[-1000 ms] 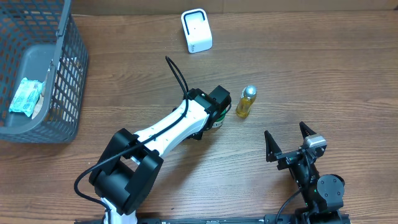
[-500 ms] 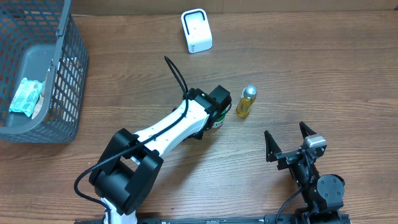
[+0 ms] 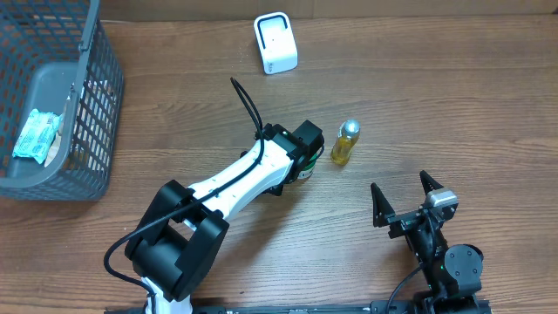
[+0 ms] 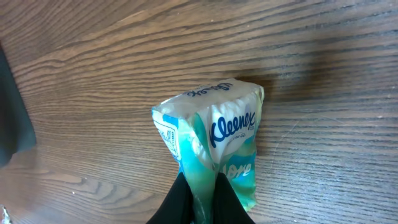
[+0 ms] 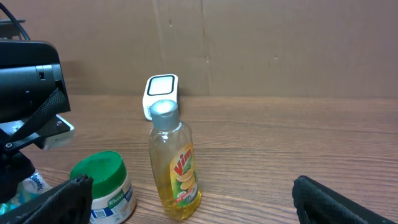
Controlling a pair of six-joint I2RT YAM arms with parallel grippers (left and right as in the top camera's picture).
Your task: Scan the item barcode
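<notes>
The left hand is clamped on 1 end of a Kleenex tissue pack over the bench. Just right of it stands a yellow bottle, and the white scanner sits well beyond. The right hand gapes wide, holding nothing.

Illumination was even and moderately bright in all views. The wood grain of the table was crisp. A soft shadow lay to the upper right of the tissue pack. The bottle was sharp. The right gripper's fingers, at the lower corners, were blurred.
</notes>
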